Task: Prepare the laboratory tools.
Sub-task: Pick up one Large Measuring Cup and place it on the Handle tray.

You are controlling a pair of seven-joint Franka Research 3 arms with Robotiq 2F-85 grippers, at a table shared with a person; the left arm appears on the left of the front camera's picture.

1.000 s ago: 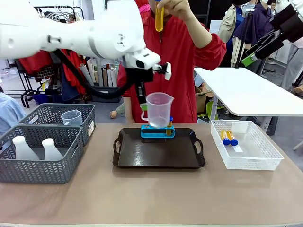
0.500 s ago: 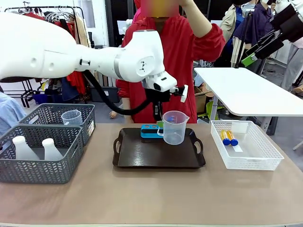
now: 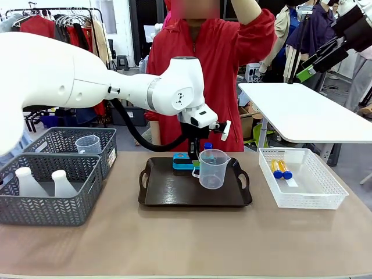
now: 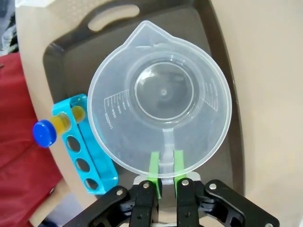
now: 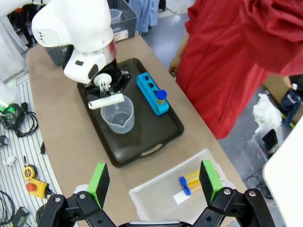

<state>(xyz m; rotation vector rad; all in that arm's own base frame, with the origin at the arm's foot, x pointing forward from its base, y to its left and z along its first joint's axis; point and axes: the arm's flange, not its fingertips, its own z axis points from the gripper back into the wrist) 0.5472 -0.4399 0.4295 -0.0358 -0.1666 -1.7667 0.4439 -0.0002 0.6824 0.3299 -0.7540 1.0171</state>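
Over the right half of the tray [image 3: 168, 195] hangs the clear beaker [image 3: 212, 170], upright, with its spout toward the tray's right handle. Whether its base touches the tray I cannot tell. The left gripper [image 4: 164, 168] pinches the beaker's handle between its green pads, as the left wrist view shows, with the printed scale facing the blue rack [image 4: 90, 156].

That rack stands at the tray's far edge, just beside the beaker, and holds one orange tube [image 3: 207, 147] with a blue cap in its end hole; the other holes are dark.

Right of the tray sits a white basket [image 3: 302, 203] with two more tubes [image 3: 280, 168] lying side by side. The right gripper [image 5: 154, 182] hovers high above that basket, its fingers spread wide and holding nothing.

At the table's left stand two grey baskets [image 3: 58, 209]: the near one holds two flasks [image 3: 28, 181], the far one a second beaker [image 3: 88, 144].

A person [image 3: 221, 58] in a red top stands behind the tray with one arm raised.
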